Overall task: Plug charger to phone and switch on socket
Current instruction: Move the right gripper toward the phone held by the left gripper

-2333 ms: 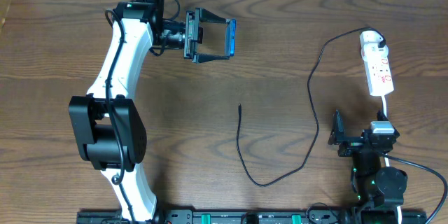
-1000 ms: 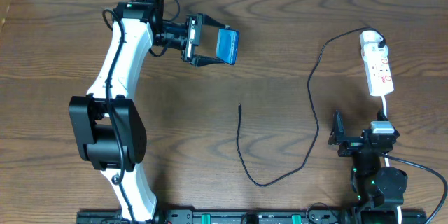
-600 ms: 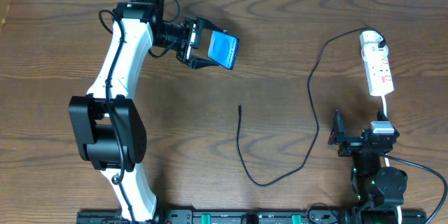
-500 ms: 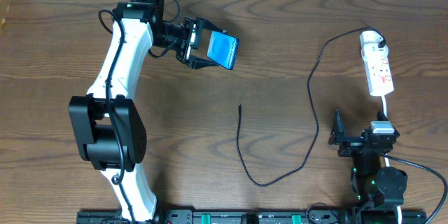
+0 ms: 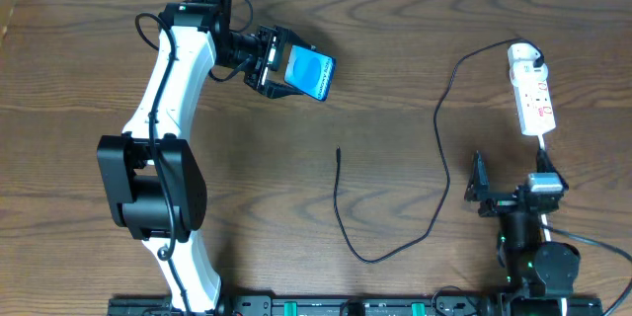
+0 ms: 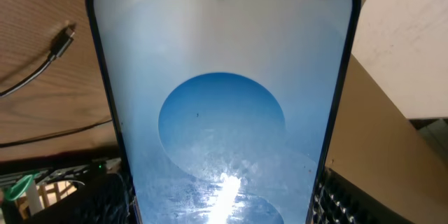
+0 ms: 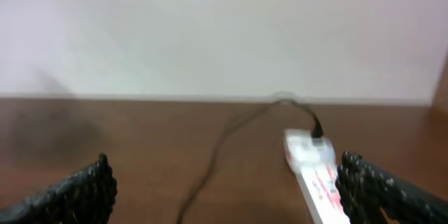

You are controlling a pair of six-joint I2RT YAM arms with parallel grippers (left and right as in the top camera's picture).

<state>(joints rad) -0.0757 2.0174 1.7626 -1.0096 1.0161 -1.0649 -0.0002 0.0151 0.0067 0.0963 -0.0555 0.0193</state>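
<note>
My left gripper is shut on the phone and holds it above the table's far middle, its blue screen tilted upward. In the left wrist view the phone fills the frame, with black fingers at both edges. The charger lies loose across the middle; its small tip is bare, and its far end reaches the plug head on the white socket. My right gripper stands open near the front right, just short of the socket, nothing between its fingers.
The socket's white cord runs back toward the right arm. The charger's tip shows on the wood below the phone. A pale wall stands behind the table's far edge.
The left gripper has rolled the phone from edge-on to screen-up and drawn it slightly left. The right arm has shifted a little and its view is blurred.
</note>
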